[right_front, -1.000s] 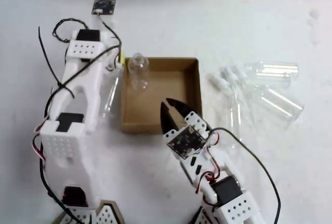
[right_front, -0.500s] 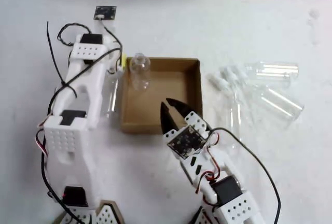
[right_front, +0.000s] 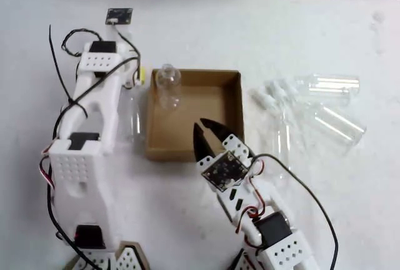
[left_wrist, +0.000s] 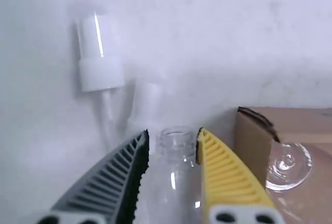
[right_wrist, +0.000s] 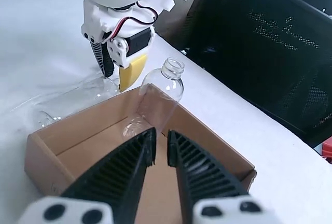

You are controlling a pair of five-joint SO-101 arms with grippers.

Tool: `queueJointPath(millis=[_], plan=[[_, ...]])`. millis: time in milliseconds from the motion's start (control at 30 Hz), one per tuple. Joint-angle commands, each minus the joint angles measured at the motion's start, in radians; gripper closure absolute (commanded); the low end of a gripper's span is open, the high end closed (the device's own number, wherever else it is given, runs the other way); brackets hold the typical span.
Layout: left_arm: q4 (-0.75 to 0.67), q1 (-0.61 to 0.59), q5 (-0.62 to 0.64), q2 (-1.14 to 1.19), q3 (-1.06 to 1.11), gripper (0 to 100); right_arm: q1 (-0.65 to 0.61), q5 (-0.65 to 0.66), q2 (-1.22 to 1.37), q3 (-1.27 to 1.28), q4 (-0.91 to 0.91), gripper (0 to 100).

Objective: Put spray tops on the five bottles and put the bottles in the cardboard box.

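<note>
Cardboard box [right_front: 187, 129]; uncapped bottle [right_front: 167, 87] standing in corner; second bottle [left_wrist: 175, 177] lying alongside; other bottles [right_front: 330, 87], spray tops [right_front: 270, 98] right.

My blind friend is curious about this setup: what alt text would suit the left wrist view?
The left gripper is open around a clear bottle, uncapped, lying on a white table. A white spray top lies just beyond, and a cardboard box holding a second bottle stands alongside.

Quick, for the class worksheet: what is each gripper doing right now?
Left gripper: open around a clear bottle.
Right gripper: slightly open, empty.
</note>
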Motion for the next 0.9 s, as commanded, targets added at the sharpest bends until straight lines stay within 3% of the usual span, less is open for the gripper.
queueJointPath(millis=[0,367,867], plan=[[-0.008,0.013,-0.009,-0.013,-0.038,86,0.01,0.012,0.005,0.009,0.002,96.9],[0.003,0.013,0.071,-0.012,-0.037,86,0.01,0.012,0.005,0.009,0.002,96.9],[-0.002,0.054,0.075,0.004,-0.038,86,0.01,0.012,0.005,0.009,0.002,96.9]])
